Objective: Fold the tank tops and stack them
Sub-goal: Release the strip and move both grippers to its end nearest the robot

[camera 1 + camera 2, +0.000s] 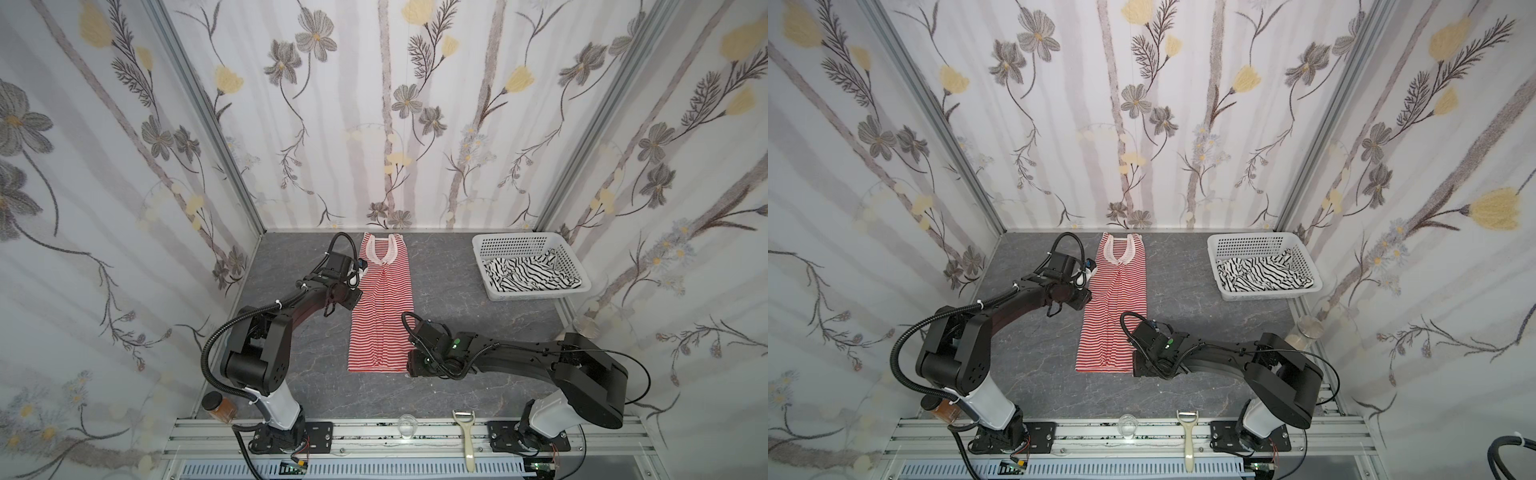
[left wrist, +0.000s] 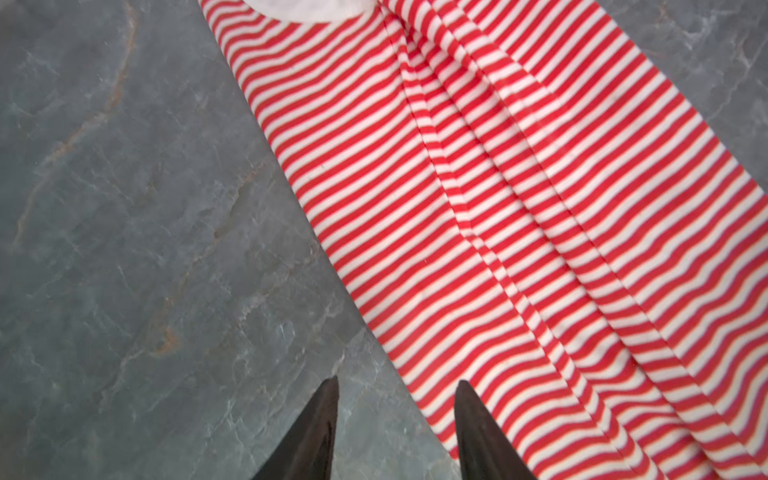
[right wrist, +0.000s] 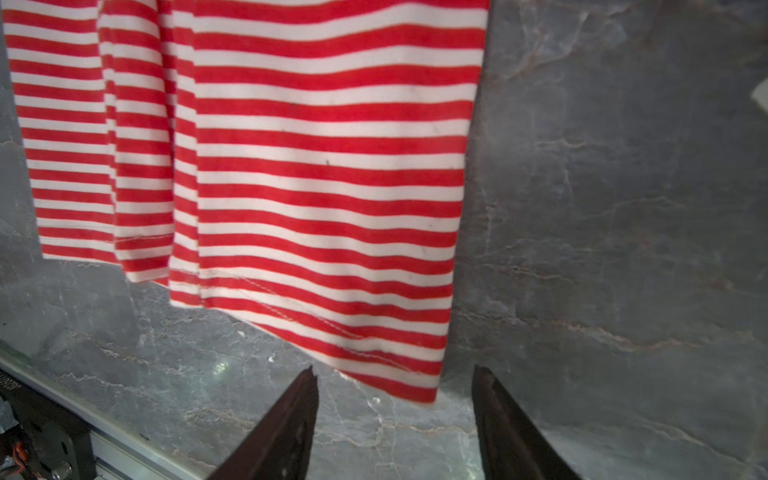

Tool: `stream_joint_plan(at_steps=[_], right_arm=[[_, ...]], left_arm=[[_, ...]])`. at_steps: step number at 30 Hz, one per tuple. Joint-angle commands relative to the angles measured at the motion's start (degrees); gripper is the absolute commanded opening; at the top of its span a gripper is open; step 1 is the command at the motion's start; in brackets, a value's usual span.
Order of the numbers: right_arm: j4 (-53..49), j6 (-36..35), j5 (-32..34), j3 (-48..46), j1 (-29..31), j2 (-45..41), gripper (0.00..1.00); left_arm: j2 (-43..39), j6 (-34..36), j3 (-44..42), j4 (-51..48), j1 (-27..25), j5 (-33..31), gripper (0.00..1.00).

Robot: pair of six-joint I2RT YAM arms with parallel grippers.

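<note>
I have the grey marbled desk [image 1: 478, 316] walled in on three sides, with an aluminium rail [image 1: 374, 428] along the front edge.

The red-and-white tank top [image 1: 382, 307] lies flat down the middle as a long narrow strip. Its pale neckline is close to the back wall and its hem is toward the rail. Lengthwise creases run down it, and both long edges look fairly straight. The desk is bare on either side of it, with an open stretch between its right edge and the basket [image 1: 515, 239] in the far right corner. The black-striped tank top [image 1: 528, 276] sits crumpled inside that basket.

In the left wrist view my left claw [image 2: 397, 386] is released and holds nothing. It hovers at the strip's left long edge, one finger over cloth and the other over bare desk.

In the right wrist view my right claw [image 3: 392, 374] is also released and empty. The hem's near right corner lies under the gap between its fingers, with bare desk to one side.

On the rail rest a peeler [image 1: 465, 436] and a small clear glass [image 1: 406, 426], both clear of the cloth.
</note>
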Motion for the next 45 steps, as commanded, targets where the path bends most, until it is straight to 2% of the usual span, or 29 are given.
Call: stream_joint_plan(at_steps=[1, 13, 19, 22, 27, 30, 38, 45], right_arm=[[6.33, 2.28, -2.28, -1.02, 0.01, 0.83, 0.58], [9.04, 3.32, -3.48, -3.59, -0.33, 1.1, 0.34], [9.22, 3.28, -2.17, -3.24, -1.12, -1.09, 0.1], [8.64, 3.06, -2.23, -2.61, -1.22, -2.16, 0.01], [6.53, 2.19, -1.83, -0.41, -1.29, -3.37, 0.0], [5.26, 1.92, -1.36, 0.24, -1.82, -4.0, 0.0], [4.5, 1.21, -1.45, 1.93, -2.71, -4.22, 0.0], [4.14, 1.3, -1.53, 2.11, -3.32, -5.46, 0.0]], left_arm=[[-3.52, 1.83, -4.66, 1.5, 0.01, 1.86, 0.48], [-12.55, 3.45, -14.99, 1.91, -0.09, 2.22, 0.48], [-14.86, 5.98, -17.56, 1.31, -0.46, 2.21, 0.48], [-16.19, 7.77, -18.63, -0.28, -1.38, 3.03, 0.49], [-20.13, 8.78, -20.94, -4.97, -6.96, 6.78, 0.49], [-23.92, 10.24, -23.86, -6.46, -10.49, 6.19, 0.5], [-24.16, 12.35, -27.18, -8.81, -14.64, 2.83, 0.52], [-23.29, 13.27, -27.99, -9.1, -16.2, 3.82, 0.51]])
